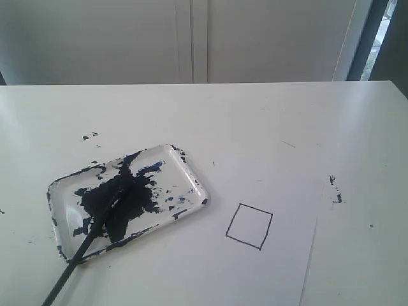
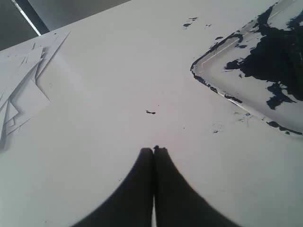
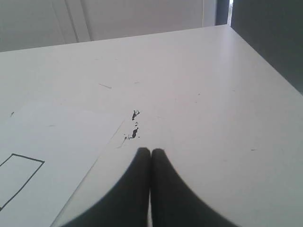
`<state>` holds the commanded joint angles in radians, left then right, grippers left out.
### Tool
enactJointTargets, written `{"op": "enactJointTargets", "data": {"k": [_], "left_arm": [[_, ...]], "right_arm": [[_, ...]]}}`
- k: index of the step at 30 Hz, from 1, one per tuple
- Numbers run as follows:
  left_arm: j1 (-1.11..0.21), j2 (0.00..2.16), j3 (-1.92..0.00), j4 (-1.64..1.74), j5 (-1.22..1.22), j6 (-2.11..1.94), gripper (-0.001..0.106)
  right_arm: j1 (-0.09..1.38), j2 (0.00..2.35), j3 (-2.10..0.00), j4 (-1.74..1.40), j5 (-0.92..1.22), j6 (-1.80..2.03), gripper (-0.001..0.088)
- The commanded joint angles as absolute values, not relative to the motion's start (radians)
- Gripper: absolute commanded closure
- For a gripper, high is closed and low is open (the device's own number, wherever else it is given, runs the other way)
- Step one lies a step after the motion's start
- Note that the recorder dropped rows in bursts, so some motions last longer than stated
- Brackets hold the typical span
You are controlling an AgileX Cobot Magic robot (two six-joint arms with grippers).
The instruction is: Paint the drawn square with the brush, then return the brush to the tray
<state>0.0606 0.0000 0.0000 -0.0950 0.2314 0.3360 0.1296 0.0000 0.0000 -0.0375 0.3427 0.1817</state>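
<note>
The white tray [image 1: 185, 175], smeared with a dark navy blotch, lies left of centre on the table. The black brush [image 1: 83, 248] rests in it, tip in the paint, handle sticking out over the near rim toward the table's front edge. Right of the tray a drawn square [image 1: 249, 225] on a white sheet [image 1: 255, 268] has only its outline, unfilled. Neither gripper shows in the exterior view. My left gripper [image 2: 154, 150] is shut and empty above bare table, with the tray [image 2: 222, 56] off to one side. The right gripper [image 3: 151, 151] is shut and empty beside the sheet's edge, the drawn square [image 3: 19, 177] further off.
Dark paint specks mark the table [image 1: 331, 127] near the tray's far corner [image 1: 89, 136] and right of the sheet [image 1: 335, 189]. A pile of loose white papers [image 2: 23, 90] lies away from the tray in the left wrist view. A pale wall stands behind the table.
</note>
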Motion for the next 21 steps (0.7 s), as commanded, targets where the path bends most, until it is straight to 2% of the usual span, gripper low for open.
{"op": "enactJointTargets", "data": {"k": [21], "left_arm": [[0.061,0.0,0.0,-0.095,0.231,0.336,0.105]], "right_arm": [[0.13,0.0,0.0,-0.037,0.343,0.193,0.0868]]}}
